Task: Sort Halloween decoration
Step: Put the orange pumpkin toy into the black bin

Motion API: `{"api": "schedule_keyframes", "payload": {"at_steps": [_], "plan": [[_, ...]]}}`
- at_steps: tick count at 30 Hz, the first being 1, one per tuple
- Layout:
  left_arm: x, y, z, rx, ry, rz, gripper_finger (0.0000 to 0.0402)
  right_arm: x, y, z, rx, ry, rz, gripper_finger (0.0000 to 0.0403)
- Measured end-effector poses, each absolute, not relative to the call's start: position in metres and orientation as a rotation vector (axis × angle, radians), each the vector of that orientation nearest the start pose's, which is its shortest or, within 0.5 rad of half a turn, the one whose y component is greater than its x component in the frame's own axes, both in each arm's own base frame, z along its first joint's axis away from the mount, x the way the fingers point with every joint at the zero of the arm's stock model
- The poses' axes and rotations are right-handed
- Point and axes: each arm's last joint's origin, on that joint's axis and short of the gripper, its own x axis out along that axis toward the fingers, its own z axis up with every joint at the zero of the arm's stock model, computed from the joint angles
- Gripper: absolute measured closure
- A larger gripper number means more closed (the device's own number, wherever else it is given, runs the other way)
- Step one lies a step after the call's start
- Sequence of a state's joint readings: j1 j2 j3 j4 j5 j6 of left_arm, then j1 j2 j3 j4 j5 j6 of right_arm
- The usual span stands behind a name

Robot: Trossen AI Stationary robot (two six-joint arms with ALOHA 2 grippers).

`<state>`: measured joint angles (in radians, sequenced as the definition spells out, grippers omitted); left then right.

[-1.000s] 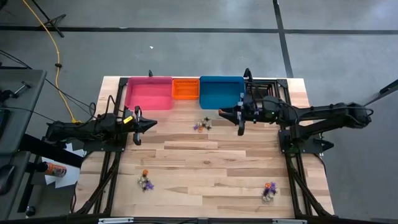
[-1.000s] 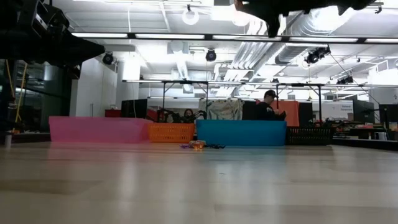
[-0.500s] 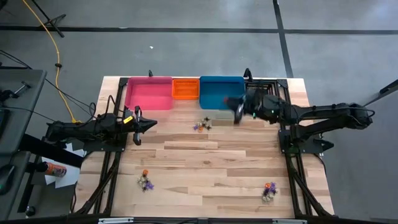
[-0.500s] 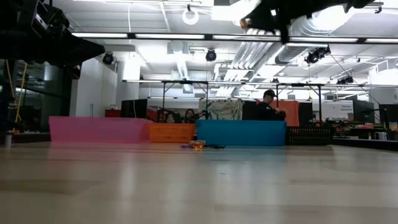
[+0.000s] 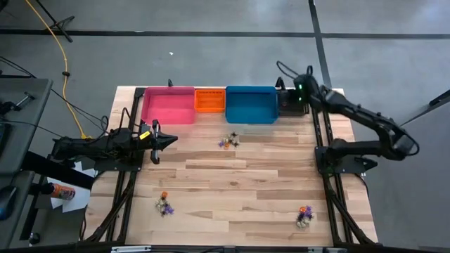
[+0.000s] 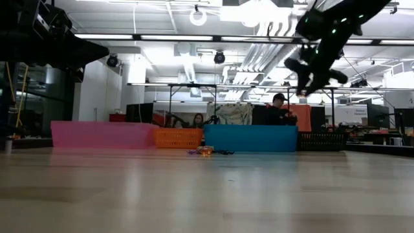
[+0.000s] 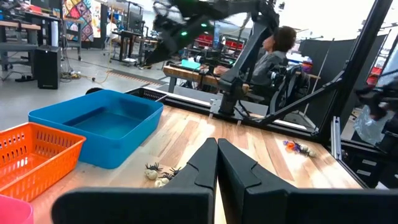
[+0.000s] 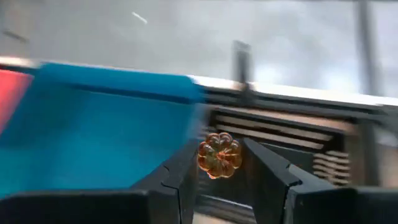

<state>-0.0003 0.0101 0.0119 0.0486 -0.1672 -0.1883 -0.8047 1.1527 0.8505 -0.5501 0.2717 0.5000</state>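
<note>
- While the left gripper (image 5: 155, 143) waits over the table's (image 5: 232, 190) left side, fingers pressed together, the right gripper (image 8: 219, 163) hangs high over the black bin (image 5: 288, 105), far right.
- An orange pumpkin (image 8: 219, 155) sits between its parted fingers; touching or falling, I can't tell.
- Trinket clusters lie near the blue bin (image 5: 249, 104) and at both near corners.

One camera looks straight down on my pale wooden worktop (image 5: 232, 176); another, level across, shares its blue plastic bin (image 6: 251, 138).
</note>
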Motion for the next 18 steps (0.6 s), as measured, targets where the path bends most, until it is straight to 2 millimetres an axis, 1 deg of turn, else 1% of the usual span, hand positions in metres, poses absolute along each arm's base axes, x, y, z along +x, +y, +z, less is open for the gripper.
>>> {"api": "schedule_keyframes", "payload": {"at_steps": [2,5,8,10,13,16,18], "plan": [[0.097,0.005,0.171,-0.193,-0.066,0.161,0.0401,0.149,-0.187,0.255,0.668,0.703,-1.255,0.0289],[0.097,0.005,0.172,-0.192,-0.066,0.162,0.0401,0.150,-0.215,0.252,0.699,0.812,-1.286,0.0288],[0.097,0.005,0.171,-0.192,-0.066,0.162,0.0402,0.154,-0.239,0.239,0.765,0.928,-1.290,0.0288],[0.097,0.005,0.171,-0.193,-0.066,0.162,0.0401,0.156,-0.251,0.228,0.822,0.994,-1.272,0.0288],[0.097,0.005,0.172,-0.192,-0.066,0.161,0.0401,0.160,-0.263,0.205,0.898,1.093,-1.242,0.0288],[0.097,0.005,0.172,-0.192,-0.066,0.161,0.0401,0.161,-0.267,0.183,0.953,1.182,-1.230,0.0288],[0.097,0.005,0.172,-0.192,-0.066,0.162,0.0402,0.162,-0.269,0.172,0.979,1.226,-1.233,0.0288]]}}
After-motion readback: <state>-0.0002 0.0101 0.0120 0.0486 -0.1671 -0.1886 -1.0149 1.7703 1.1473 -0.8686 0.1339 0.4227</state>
